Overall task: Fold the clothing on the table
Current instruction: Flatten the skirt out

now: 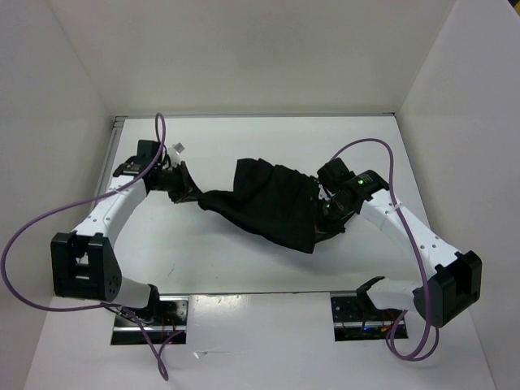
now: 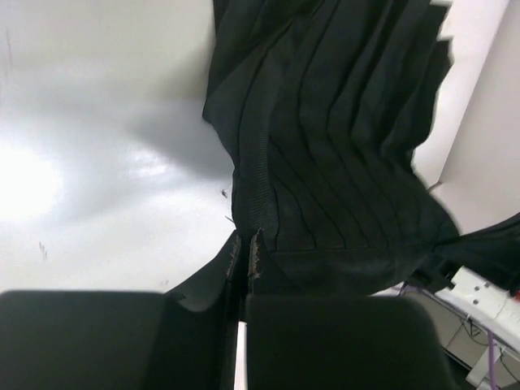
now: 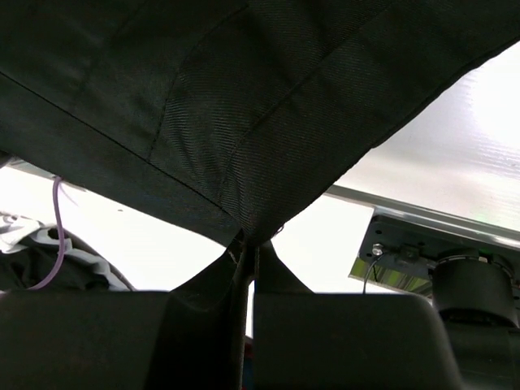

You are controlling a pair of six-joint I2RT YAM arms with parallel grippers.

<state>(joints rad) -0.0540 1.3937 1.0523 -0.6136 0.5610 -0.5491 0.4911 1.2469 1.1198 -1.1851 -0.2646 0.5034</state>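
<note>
The clothing point(image 1: 268, 203) is a black pleated garment stretched between my two grippers above the white table point(image 1: 244, 146). My left gripper point(image 1: 193, 192) is shut on its left corner. In the left wrist view the ribbed band point(image 2: 256, 187) runs down into the pinched fingertips of that left gripper point(image 2: 246, 244), and the pleats point(image 2: 341, 122) fan away. My right gripper point(image 1: 323, 213) is shut on the right edge. From the right wrist the cloth point(image 3: 244, 106) spreads overhead, a corner nipped by the right gripper point(image 3: 249, 244).
A small pale piece is mounted on the left gripper's body. White walls close in the back and both sides. The left arm's purple cable point(image 1: 49, 219) loops out to the left, the right arm's cable point(image 1: 382, 154) arches over the right side.
</note>
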